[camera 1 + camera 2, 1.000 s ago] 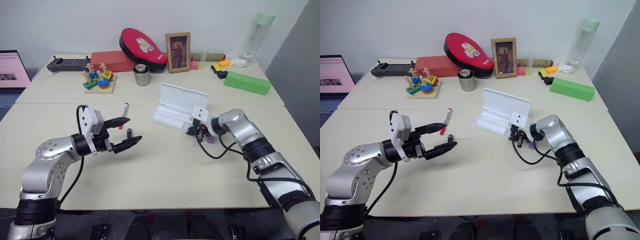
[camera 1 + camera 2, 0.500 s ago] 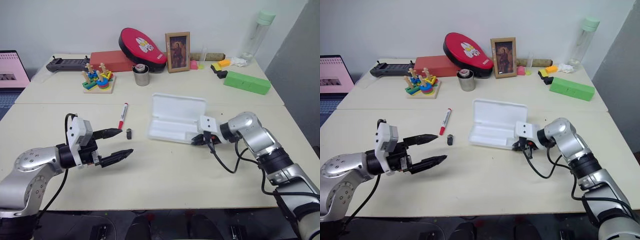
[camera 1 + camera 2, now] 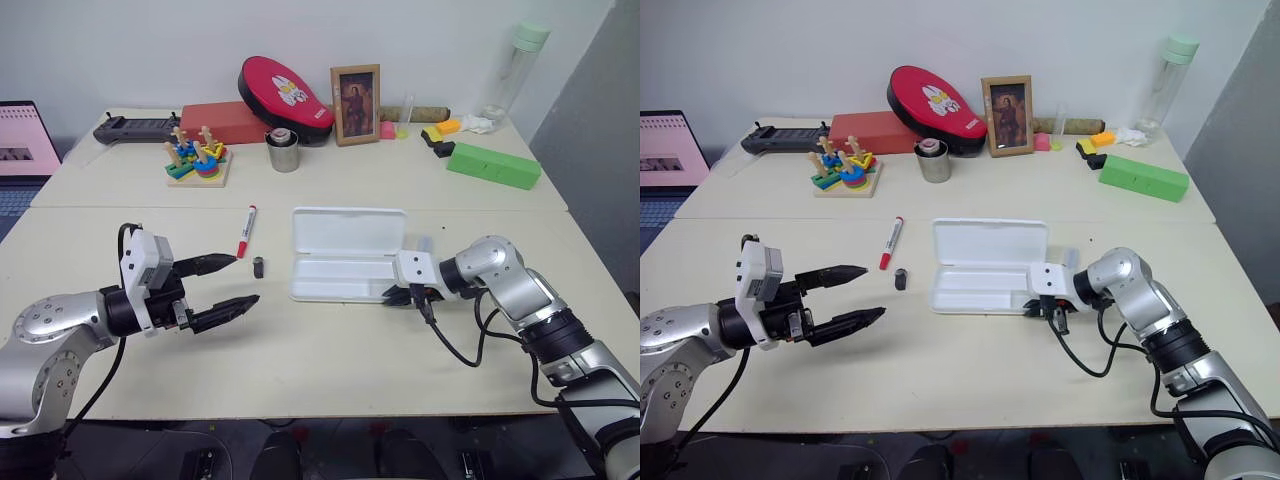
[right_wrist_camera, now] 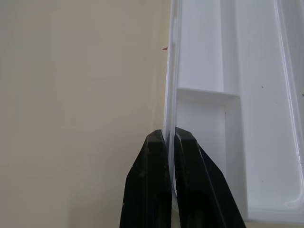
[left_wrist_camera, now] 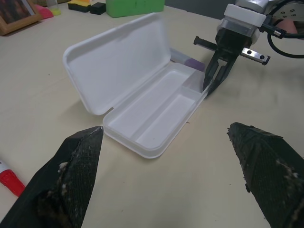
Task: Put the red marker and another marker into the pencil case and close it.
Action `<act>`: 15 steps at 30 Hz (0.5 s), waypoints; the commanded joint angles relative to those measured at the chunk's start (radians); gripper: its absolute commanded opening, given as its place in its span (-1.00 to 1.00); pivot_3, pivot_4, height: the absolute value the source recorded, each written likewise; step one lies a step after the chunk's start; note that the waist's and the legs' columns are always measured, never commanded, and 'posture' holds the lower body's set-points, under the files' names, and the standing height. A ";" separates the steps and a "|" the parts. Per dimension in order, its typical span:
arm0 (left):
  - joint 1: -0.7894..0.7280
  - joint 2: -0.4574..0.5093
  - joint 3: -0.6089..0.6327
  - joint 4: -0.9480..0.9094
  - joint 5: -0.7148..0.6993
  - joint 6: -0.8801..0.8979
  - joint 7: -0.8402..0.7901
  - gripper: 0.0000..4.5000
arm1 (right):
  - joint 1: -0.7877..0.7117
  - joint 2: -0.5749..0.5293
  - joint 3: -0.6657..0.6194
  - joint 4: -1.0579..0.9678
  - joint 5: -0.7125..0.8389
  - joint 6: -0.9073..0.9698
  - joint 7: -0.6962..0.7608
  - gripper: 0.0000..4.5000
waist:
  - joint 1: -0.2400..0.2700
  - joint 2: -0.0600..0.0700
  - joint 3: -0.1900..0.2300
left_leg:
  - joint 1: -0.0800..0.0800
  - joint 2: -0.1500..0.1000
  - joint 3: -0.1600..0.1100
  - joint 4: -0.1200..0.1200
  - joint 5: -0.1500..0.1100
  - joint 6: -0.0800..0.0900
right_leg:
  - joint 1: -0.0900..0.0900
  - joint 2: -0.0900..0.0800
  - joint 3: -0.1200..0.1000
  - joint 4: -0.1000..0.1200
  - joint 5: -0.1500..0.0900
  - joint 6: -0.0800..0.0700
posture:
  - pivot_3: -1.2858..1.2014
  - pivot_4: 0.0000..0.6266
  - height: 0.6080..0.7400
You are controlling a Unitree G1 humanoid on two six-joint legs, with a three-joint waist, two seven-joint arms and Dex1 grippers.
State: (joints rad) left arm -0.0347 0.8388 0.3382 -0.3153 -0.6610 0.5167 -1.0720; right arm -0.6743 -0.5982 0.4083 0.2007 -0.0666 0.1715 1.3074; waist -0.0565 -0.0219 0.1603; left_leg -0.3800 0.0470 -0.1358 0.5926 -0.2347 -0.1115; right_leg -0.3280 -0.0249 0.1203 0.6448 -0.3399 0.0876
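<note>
A small black cap [image 3: 258, 267] lies on the near table [image 3: 330, 350]. On the far table stand a wooden stacking toy [image 3: 198, 160], a metal cup [image 3: 284, 151], a framed picture [image 3: 356, 104], a red oval pad [image 3: 284, 93] on a red box [image 3: 222, 121], and a green block [image 3: 493, 165]. A clear bottle [image 3: 513, 68] stands at the far right, a laptop [image 3: 25, 140] at the left edge.

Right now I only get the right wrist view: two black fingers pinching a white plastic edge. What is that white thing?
Observer: It's the pencil case, lying open with its lid standing up along the back.
Operator: Where are the markers, then?
Observer: The red marker lies on the table, to the left of the case.
Operator: And the other one?
Observer: The purple marker lies on the table just behind the case's right end, outside it.
</note>
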 commanded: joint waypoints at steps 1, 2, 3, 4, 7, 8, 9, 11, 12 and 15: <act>-0.015 0.012 0.004 -0.026 -0.011 -0.002 0.003 1.00 | 0.003 -0.006 -0.013 -0.029 0.010 0.008 -0.001 -0.99 | 0.000 0.000 0.000 | 0.000 0.000 0.000 0.000 0.000 0.000 | 0.000 0.000 0.000 0.000 0.000 0.000 | 0.03 -0.52 1.00; -0.016 0.011 0.003 -0.025 -0.011 -0.002 0.003 1.00 | 0.003 -0.005 -0.015 -0.033 0.014 0.017 0.000 -0.99 | 0.000 0.000 0.000 | 0.000 0.000 0.000 0.000 0.000 0.000 | 0.000 0.000 0.000 0.000 0.000 0.000 | 0.03 -0.52 1.00; -0.017 0.010 0.002 -0.025 -0.011 -0.001 0.003 1.00 | 0.003 -0.004 -0.020 -0.042 0.025 0.032 0.005 -0.99 | 0.000 0.000 0.000 | 0.000 0.000 0.000 0.000 0.000 0.000 | 0.000 0.000 0.000 0.000 0.000 0.000 | 0.03 -0.52 1.00; -0.018 0.010 0.001 -0.023 -0.011 -0.001 0.003 1.00 | 0.003 -0.005 -0.024 -0.050 0.033 0.044 0.009 -0.76 | 0.000 0.000 0.000 | 0.000 0.000 0.000 0.000 0.000 0.000 | 0.000 0.000 0.000 0.000 0.000 0.000 | 0.03 -0.52 1.00; -0.021 0.008 -0.001 -0.019 -0.011 0.000 0.004 1.00 | 0.005 -0.013 -0.028 -0.072 0.048 0.063 0.020 -0.50 | 0.000 0.000 0.000 | 0.000 0.000 0.000 0.000 0.000 0.000 | 0.000 0.000 0.000 0.000 0.000 0.000 | 0.03 -0.52 1.00; -0.023 0.008 -0.002 -0.017 -0.010 0.000 0.004 1.00 | 0.007 -0.014 -0.030 -0.082 0.055 0.073 0.024 -0.43 | 0.000 0.000 0.000 | 0.000 0.000 0.000 0.000 0.000 0.000 | 0.000 0.000 0.000 0.000 0.000 0.000 | 0.03 -0.52 1.00; -0.024 0.008 -0.003 -0.015 -0.009 0.000 0.004 1.00 | 0.008 -0.014 -0.033 -0.089 0.062 0.080 0.027 -0.43 | 0.000 0.000 0.000 | 0.000 0.000 0.000 0.000 0.000 0.000 | 0.000 0.000 0.000 0.000 0.000 0.000 | 0.03 -0.52 1.00; -0.026 0.006 -0.005 -0.010 -0.007 -0.002 0.007 1.00 | 0.007 -0.014 -0.040 -0.106 0.078 0.099 0.029 -0.38 | 0.000 0.000 0.000 | 0.000 0.000 0.000 0.000 0.000 0.000 | 0.000 0.000 0.000 0.000 0.000 0.000 | 0.03 -0.52 1.00; -0.027 0.004 -0.006 -0.008 -0.007 -0.002 0.010 1.00 | 0.007 -0.017 -0.042 -0.115 0.084 0.105 0.030 -0.33 | 0.000 0.000 0.000 | 0.000 0.000 0.000 0.000 0.000 0.000 | 0.000 0.000 0.000 0.000 0.000 0.000 | 0.03 -0.52 1.00; -0.030 -0.001 -0.003 -0.001 -0.014 0.008 0.024 1.00 | 0.005 -0.026 -0.062 -0.153 0.123 0.144 0.042 -0.03 | 0.000 0.000 0.000 | 0.000 0.000 0.000 0.000 0.000 0.000 | 0.000 0.000 0.000 0.000 0.000 0.000 | 0.03 -0.52 1.00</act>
State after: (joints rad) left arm -0.0506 0.8368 0.3183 -0.3075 -0.6609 0.5210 -1.0579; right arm -0.6641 -0.6101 0.3938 0.1057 0.0106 0.2906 1.3343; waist -0.0561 -0.0218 0.1604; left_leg -0.3800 0.0470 -0.1360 0.5926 -0.2347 -0.1114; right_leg -0.3278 -0.0249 0.1202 0.6449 -0.3400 0.0876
